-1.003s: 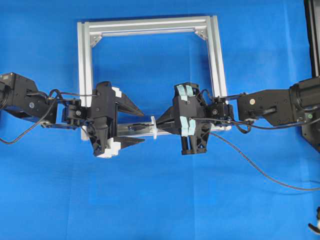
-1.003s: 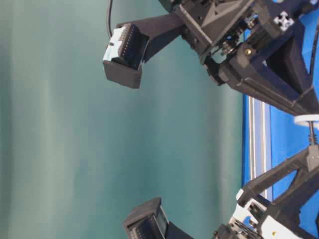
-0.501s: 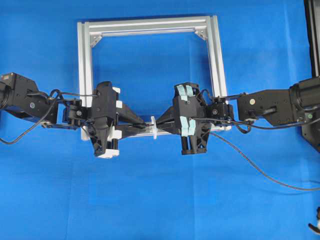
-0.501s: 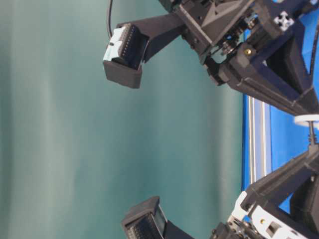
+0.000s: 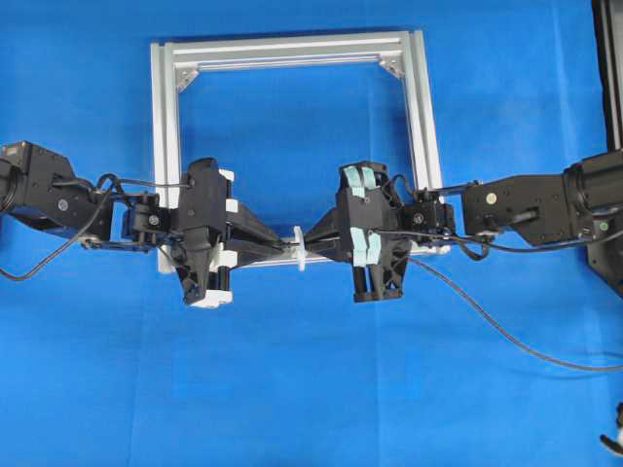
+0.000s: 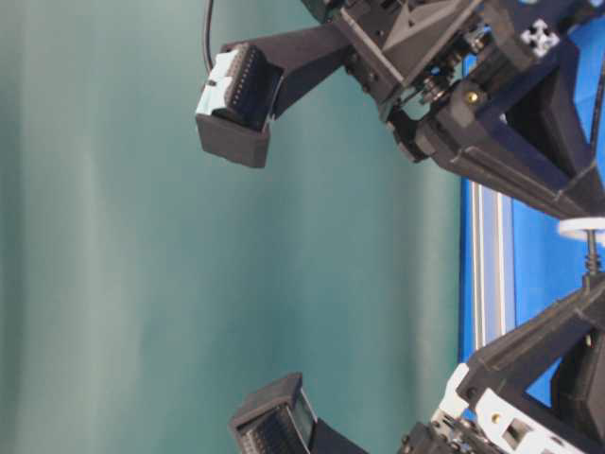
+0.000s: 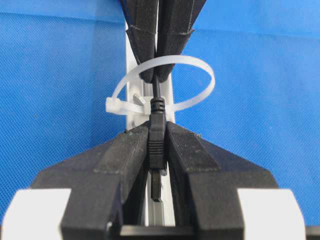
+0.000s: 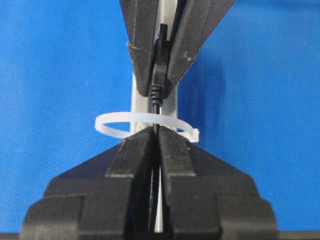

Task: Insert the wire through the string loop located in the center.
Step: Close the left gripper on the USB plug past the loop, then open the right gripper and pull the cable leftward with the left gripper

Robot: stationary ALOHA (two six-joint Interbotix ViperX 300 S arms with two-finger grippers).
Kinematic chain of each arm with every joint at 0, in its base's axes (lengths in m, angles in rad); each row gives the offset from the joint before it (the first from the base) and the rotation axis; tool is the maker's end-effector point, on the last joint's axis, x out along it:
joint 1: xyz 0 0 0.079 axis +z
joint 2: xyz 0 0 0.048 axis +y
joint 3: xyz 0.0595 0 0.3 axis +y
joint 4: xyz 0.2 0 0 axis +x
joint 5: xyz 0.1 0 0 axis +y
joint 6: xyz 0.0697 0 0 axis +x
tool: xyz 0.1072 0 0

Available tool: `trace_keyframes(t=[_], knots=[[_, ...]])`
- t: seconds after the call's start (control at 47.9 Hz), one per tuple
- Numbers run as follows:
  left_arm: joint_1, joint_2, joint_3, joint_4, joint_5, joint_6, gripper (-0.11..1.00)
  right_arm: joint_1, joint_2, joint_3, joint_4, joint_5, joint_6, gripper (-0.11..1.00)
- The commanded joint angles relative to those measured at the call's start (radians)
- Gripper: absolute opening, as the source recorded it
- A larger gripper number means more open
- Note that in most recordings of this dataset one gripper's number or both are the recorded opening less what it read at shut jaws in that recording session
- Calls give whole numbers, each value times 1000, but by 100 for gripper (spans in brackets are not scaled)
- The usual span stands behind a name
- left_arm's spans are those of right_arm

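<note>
A thin black wire (image 7: 156, 90) with a small dark plug passes through the tiny white translucent string loop (image 7: 162, 85), which stands on the near bar of a silver square aluminium frame (image 5: 419, 117) on the blue worktop (image 5: 292, 389). The left gripper (image 7: 158, 150) has its fingers (image 7: 125, 160) closed on the plug. On the other side of the loop, the right gripper (image 8: 156, 150) has its fingers (image 8: 132, 155) pinched narrow on the cable. To finish well, the right should probably release first, then the left draw the plug straight away, without snagging the loop.
</note>
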Motion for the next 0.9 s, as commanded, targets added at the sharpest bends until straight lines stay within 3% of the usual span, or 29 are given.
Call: trace_keyframes(t=[0.0, 0.313, 0.439, 0.585, 0.689, 0.877], knots=[[0, -15, -17, 3, -11, 2, 8, 2, -15, -12, -2, 0, -2, -2], [0, -15, -15, 3, -11, 2, 8, 3, -15, -14, 2, 15, 2, 2], [0, -15, -15, 3, -11, 2, 8, 3, -15, -14, 3, 14, 3, 26], [0, -15, -17, 3, -11, 2, 8, 3, -17, -11, 2, 15, 2, 70], [0, -15, -17, 3, -9, 2, 8, 3, -15, -14, 2, 15, 2, 94], [0, -15, -18, 3, -11, 2, 8, 3, -15, -12, 2, 15, 2, 94]])
